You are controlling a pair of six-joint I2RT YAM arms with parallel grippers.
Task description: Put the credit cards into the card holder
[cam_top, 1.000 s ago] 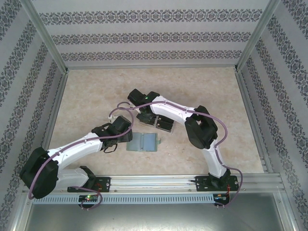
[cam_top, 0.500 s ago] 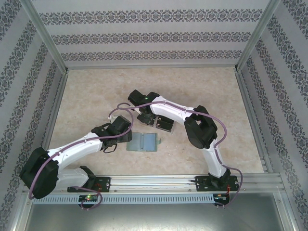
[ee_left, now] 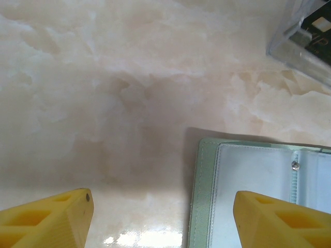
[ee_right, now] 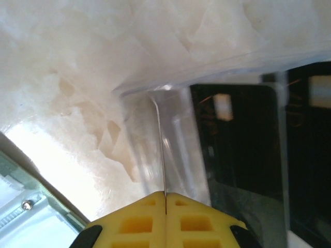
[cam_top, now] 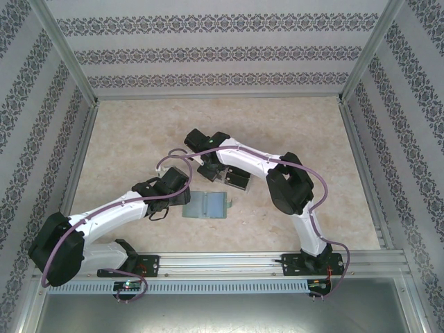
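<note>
Left jaws: wide open, holding nothing. The yellow fingers (ee_left: pixel 51 217) sit in the lower left and lower right corners of the left wrist view.

Card holder (ee_left: pixel 258 175): grey-green, lying opened flat on the worktop (ee_left: pixel 103 77), lower right of that frame. Its left edge falls between the jaws, close to the right-hand finger, which overlaps its clear inner sleeve.

Right jaws: pressed together, the two fingers meeting at a seam at bottom centre of the right wrist view. A thin pale line runs up from the seam; whether anything is pinched there cannot be told.

Credit cards (ee_right: pixel 232 144): black, lying inside the clear tray (ee_right: pixel 139 134), above and right of the closed jaws.

Clear tray, top view: just above and right of the card holder, near it.
</note>
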